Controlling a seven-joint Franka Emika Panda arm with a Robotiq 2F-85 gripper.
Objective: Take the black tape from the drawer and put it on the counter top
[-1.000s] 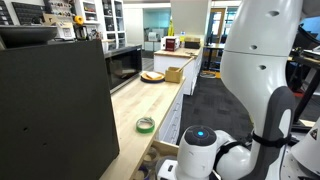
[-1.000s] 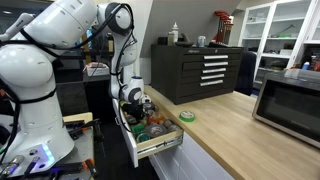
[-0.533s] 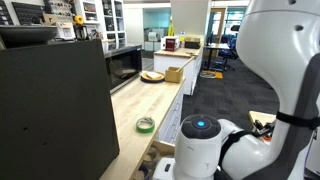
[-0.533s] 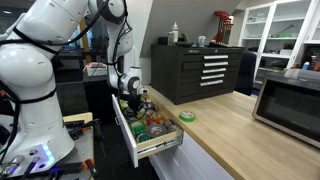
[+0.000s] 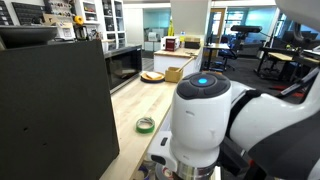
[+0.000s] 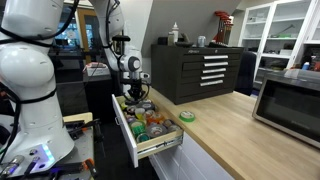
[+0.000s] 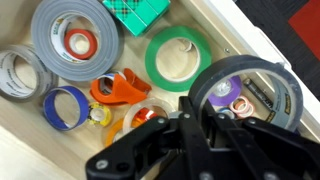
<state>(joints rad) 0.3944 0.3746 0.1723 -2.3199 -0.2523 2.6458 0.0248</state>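
Observation:
In the wrist view my gripper is shut on the black tape, pinching the roll's near wall and holding it just above the open drawer. In an exterior view my gripper hangs above the drawer, which is pulled out from under the counter top. The counter top also shows in the exterior view that my arm mostly fills.
The drawer holds a grey roll, a green roll, a blue roll and an orange dispenser. A green tape roll lies on the counter. A big black box, a microwave and a plate also stand there.
My gripper has risen out of the drawer and the arm has swung round, now filling much of an exterior view.

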